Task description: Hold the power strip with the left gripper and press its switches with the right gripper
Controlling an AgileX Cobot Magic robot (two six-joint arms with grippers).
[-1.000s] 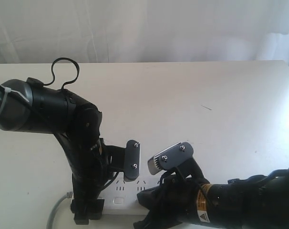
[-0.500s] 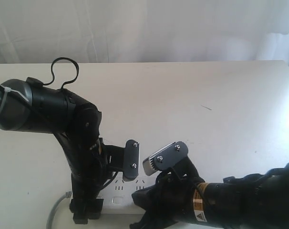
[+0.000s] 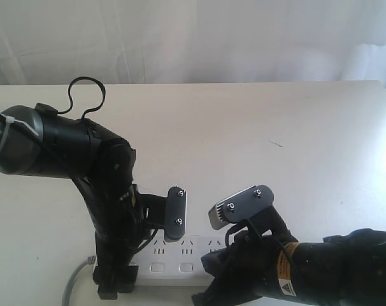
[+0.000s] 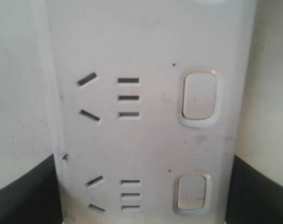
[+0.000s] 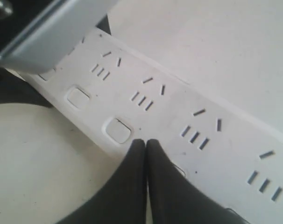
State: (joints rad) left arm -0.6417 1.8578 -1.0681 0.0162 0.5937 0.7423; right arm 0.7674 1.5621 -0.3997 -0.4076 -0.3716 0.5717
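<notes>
The power strip (image 3: 180, 256) lies flat on the table (image 3: 276, 127) beneath both arms, with its sockets and switches (image 4: 200, 98) facing up. The left gripper (image 4: 144, 186) straddles one end. Its black pads (image 4: 24, 196) are set wide against both long edges, pinching the strip across its width so a push should not slide it. The right gripper (image 5: 145, 142) has its fingers pressed together into one blunt tip, suited to poking a button. That tip sits just beside a switch (image 5: 118, 129), not on it. Contact with the casing cannot be confirmed.
</notes>
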